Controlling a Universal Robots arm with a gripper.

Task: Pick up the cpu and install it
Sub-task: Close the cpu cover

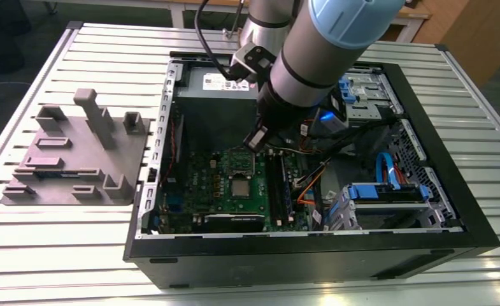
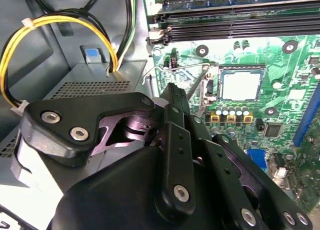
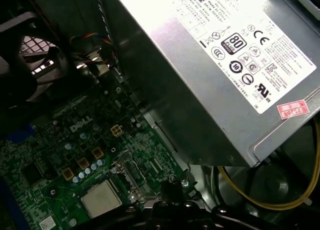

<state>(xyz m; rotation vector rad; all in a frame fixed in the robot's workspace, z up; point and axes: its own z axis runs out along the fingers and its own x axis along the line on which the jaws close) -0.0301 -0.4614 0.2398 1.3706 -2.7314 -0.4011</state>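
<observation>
The cpu (image 1: 239,187) is a small silver square lying flat in the socket of the green motherboard (image 1: 200,185), inside the open computer case. Both wrist views show the cpu (image 2: 241,85) (image 3: 101,198) sitting within the socket's black frame. My gripper (image 1: 257,139) hangs above the board, just beyond the socket on the power supply side. In the second wrist view its black fingers meet at one tip (image 2: 171,91), shut with nothing seen between them, apart from the cpu. A thin metal socket lever (image 2: 196,82) runs close by that tip.
The grey power supply box (image 3: 225,65) stands right behind the gripper, with yellow cables (image 2: 50,25) looping off it. Memory slots (image 2: 225,20) border the socket. Blue drive brackets (image 1: 386,191) and orange cables fill the case's right part in the exterior view. A grey fixture block (image 1: 71,153) sits on the slatted table.
</observation>
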